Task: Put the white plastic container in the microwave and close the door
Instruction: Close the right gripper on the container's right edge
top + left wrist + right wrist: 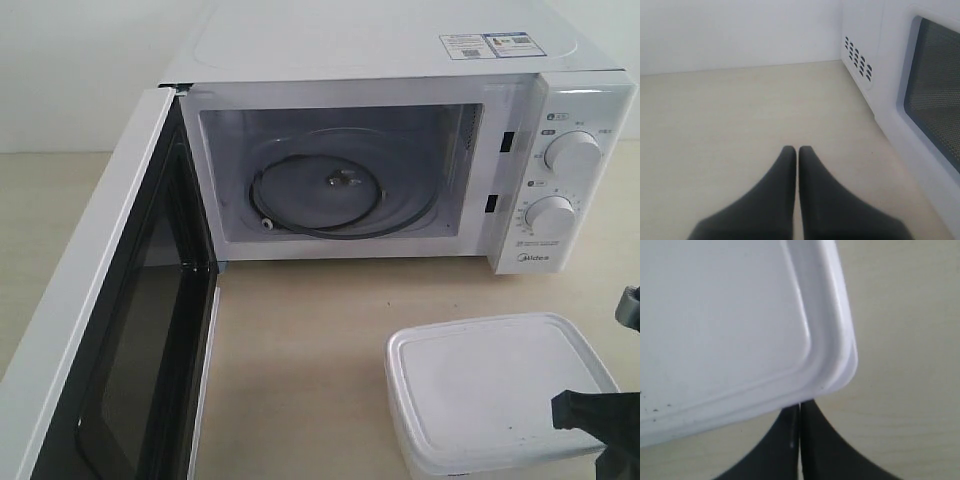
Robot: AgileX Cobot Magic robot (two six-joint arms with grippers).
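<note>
The white plastic container (497, 393) stands on the table in front of the microwave (400, 150), toward the right, lid on. The door (120, 330) is swung wide open to the left, and a dark cable lies coiled on the glass turntable (335, 195) inside. My right gripper (578, 407) is at the container's near right corner. In the right wrist view its fingers (799, 409) are shut, and their tips are hidden behind the corner of the container's lid (740, 330). My left gripper (798, 150) is shut and empty above bare table, beside the door's outer face (935, 100).
The tan table (300, 350) stretches between the open door and the container. A white wall (740, 30) stands behind. Vent slots (858, 59) mark the microwave's side. Two dials (572, 152) sit on its right panel.
</note>
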